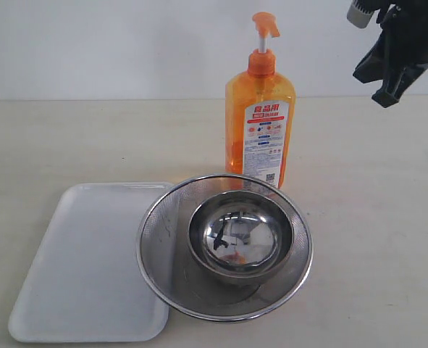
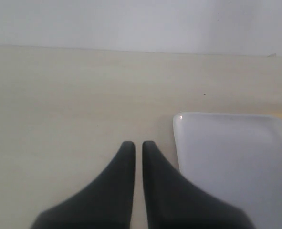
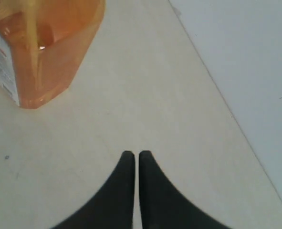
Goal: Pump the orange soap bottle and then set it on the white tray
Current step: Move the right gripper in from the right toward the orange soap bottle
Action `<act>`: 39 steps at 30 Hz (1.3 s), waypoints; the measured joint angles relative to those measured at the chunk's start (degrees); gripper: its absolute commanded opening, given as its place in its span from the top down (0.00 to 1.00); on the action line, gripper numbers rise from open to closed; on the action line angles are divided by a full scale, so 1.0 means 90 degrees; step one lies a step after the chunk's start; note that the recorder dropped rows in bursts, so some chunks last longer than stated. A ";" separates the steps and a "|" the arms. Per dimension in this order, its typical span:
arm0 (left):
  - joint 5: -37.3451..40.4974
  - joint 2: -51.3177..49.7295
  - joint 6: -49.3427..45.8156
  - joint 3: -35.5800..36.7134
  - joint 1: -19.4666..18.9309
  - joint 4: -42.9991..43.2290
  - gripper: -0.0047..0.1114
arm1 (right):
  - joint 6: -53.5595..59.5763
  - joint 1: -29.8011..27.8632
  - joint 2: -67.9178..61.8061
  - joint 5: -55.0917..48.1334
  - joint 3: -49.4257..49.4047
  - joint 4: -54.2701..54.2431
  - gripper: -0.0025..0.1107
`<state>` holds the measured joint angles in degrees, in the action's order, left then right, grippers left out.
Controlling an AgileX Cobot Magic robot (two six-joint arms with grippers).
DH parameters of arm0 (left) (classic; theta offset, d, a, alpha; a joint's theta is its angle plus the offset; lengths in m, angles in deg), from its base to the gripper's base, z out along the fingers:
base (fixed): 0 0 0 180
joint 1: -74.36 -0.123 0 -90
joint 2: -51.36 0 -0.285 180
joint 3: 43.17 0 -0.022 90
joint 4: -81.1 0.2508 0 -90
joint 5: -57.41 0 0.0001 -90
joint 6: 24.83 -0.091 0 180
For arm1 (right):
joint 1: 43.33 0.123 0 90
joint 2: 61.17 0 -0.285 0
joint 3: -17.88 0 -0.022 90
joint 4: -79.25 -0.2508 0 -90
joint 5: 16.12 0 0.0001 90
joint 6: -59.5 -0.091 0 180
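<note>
Widest thing in play is the pale surface [image 1: 387,239], and everything stands on it. Next down, the white tray [image 1: 83,268] lies flat at the near left with nothing resting in its middle. The round steel strainer [image 1: 159,232] appears to lap over the tray's right edge, with a shiny bowl [image 1: 239,235] nested inside it.

Now the star of the show: the orange soap bottle [image 1: 261,123] stands upright just behind the strainer, off the tray and well apart from its open area. It looks filled most of the way, so I'd judge it fairly heavy and, being tall, ready to tip if shoved high up. The plastic is smooth and probably slick, and the walls may give a little under a squeeze. The best hold looks like the body around the label, across the flatter faces.

Up top right, the right end effector [image 1: 384,96] hangs in the air beside the bottle, not touching it. Its jaws are pressed together and hold nothing, which the wrist camera confirms. The left end effector [image 2: 138,143] hovers well above the table near the tray's corner, jaws all but touching, also empty.

Smallest of all, the pump head [image 1: 265,25] is raised with white stem showing. A straight downward press there looks like the opening move.
</note>
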<state>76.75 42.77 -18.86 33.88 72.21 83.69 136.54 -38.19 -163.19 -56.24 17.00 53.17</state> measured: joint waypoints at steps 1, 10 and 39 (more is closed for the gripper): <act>0.0000 0.0000 0.0000 0.0000 0.0000 0.0000 0.92 | 0.0031 0.0000 -0.0018 -0.0015 0.0000 -0.0063 0.98; 0.0000 0.0000 0.0000 0.0000 0.0000 0.0000 0.92 | 0.0213 -0.0028 -0.0361 -0.0245 0.0000 -0.1093 0.98; 0.0000 0.0000 0.0000 0.0000 0.0000 0.0000 0.92 | 0.4913 -0.1953 -0.2489 -0.3240 0.0010 -0.4433 0.98</act>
<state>76.75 42.77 -18.86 33.88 72.21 83.69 180.76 -55.77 -185.59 -85.40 17.08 13.28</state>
